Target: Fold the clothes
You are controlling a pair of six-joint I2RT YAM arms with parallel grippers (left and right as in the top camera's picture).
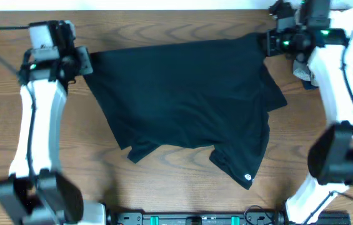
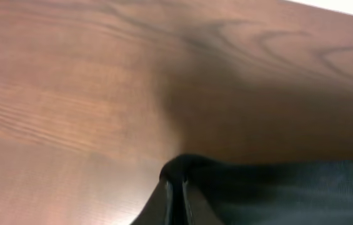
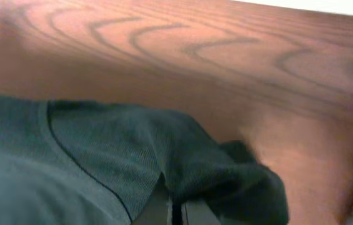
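Both the left gripper and right gripper, clamped on far corners of the black t-shirt, should travel evenly, edge taut.

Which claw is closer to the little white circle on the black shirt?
The right claw. It pinches the black shirt at a far corner, on the same side as the white circle. The left claw pinches the other far corner, diagonally across from the circle.
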